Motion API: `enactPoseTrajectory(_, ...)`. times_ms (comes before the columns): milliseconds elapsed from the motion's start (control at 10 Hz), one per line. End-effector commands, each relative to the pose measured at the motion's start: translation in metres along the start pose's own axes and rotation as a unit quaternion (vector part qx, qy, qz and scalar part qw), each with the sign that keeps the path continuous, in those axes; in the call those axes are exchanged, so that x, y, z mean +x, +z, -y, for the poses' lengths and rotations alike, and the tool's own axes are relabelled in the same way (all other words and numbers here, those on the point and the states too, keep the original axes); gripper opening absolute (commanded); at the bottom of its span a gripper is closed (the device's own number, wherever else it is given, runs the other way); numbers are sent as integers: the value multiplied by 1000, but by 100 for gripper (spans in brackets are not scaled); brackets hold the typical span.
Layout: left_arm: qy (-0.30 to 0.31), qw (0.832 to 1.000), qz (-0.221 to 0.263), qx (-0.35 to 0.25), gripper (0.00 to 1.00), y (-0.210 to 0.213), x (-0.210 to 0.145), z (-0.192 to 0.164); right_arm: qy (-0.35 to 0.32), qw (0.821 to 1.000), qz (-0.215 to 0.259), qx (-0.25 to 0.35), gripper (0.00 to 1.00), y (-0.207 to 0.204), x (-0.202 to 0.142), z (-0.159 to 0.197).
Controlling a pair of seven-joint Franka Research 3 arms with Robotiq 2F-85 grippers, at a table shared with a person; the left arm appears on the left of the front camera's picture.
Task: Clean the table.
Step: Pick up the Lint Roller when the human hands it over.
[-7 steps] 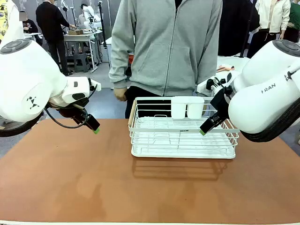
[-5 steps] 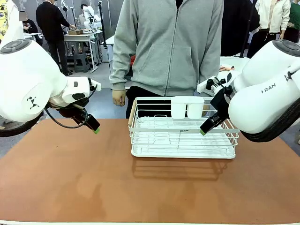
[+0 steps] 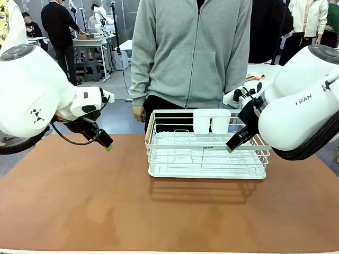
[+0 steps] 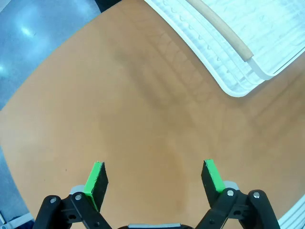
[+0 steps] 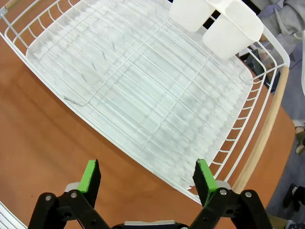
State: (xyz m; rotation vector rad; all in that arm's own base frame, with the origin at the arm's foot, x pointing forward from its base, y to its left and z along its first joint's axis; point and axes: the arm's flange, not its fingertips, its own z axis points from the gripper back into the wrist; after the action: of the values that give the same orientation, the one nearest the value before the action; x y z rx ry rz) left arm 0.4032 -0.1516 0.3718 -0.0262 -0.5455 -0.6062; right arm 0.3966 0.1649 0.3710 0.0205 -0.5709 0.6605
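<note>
Reading left tool (image 4: 155,171) as wide open, nothing between the green pads (image 4: 96,177). Hangs above the counter (image 3: 95,201), terracotta top directly beneath; corner of white wire dish rack (image 3: 201,170) ahead, off to one side. Right tool (image 5: 148,174) likewise spread wide, empty, hanging over the rack's near edge, counter beneath and beside. Beyond it, on the rack's far rim: white two-cup cutlery holder (image 5: 214,21). Person's hand (image 3: 139,112) past the counter's far edge, well apart from both tools.
</note>
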Motion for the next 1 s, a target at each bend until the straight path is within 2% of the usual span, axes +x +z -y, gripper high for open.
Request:
enactPoseTrajectory(0, 0, 1000, 0, 0, 100, 0, 0, 0, 0, 1000, 0, 0, 100, 0, 0, -1)
enactPoseTrajectory(300, 0, 1000, 0, 0, 100, 0, 0, 0, 0, 1000, 0, 0, 100, 0, 0, 0)
enactPoseTrajectory(400, 14, 1000, -11, -21, 100, 26, 4, -3, -39, 998, -1, 39, 100, 24, 11, 7)
enactPoseTrajectory(600, 78, 990, -35, -109, 100, 84, 4, -27, -124, 986, -9, 110, 100, 75, 28, 37)
enactPoseTrajectory(700, 100, 986, -34, -132, 100, 110, -6, -41, -165, 976, -4, 139, 100, 94, 29, 57)
enactPoseTrajectory(800, 123, 970, -30, -210, 100, 135, -18, -61, -215, 960, -12, 182, 100, 110, 25, 80)
enactPoseTrajectory(900, 125, 944, -32, -303, 100, 156, -34, -81, -257, 935, -25, 243, 100, 122, 13, 103)
